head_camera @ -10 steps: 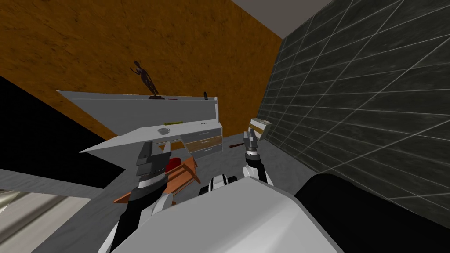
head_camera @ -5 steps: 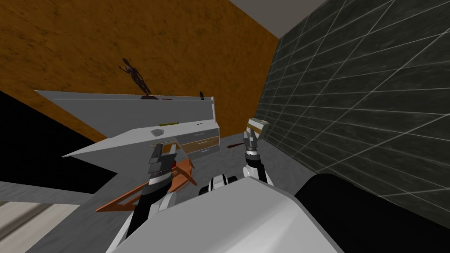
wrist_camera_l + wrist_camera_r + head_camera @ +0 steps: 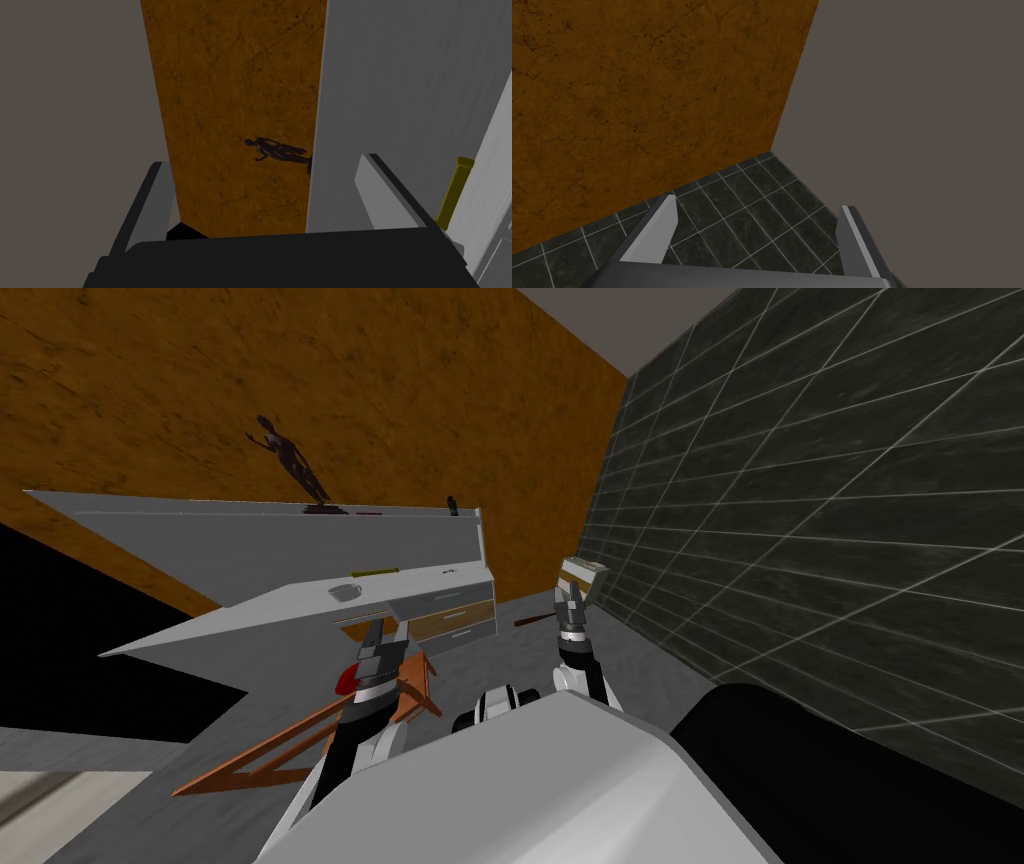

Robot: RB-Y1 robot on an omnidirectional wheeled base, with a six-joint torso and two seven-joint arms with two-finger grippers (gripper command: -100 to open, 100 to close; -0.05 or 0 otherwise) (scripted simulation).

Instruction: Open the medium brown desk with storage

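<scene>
Table: a grey-white table [image 3: 290,613] with a raised back shelf stands against the orange-brown wall; its storage is a stack of drawers at the end nearest the dark tiled wall; one drawer front [image 3: 455,619] is medium brown, and all the drawers look closed.
Left pincer: the left pincer [image 3: 386,633] sits just below the table's front edge, near the drawers but apart from them; its blades are spread with nothing between them; its own camera looks up past the back shelf at a dark statuette [image 3: 275,150], so it seems aimed upward and not at a drawer front.
Right pincer: the right pincer [image 3: 758,202] is raised off to the side by the tiled wall, blades spread and empty; it seems to have no part in the work.
Nearby: an orange-brown wooden frame [image 3: 290,753] lies on the floor under the left arm; a cup [image 3: 345,590] rests on the tabletop.
Step in hand: I judge this the reach toward the drawers; no handle is gripped yet.
Next move: the left wrist probably has to tip down and swing toward the brown drawer front, line the blades up across its handle, close on it, then pull straight out, keeping clear of the frame.
</scene>
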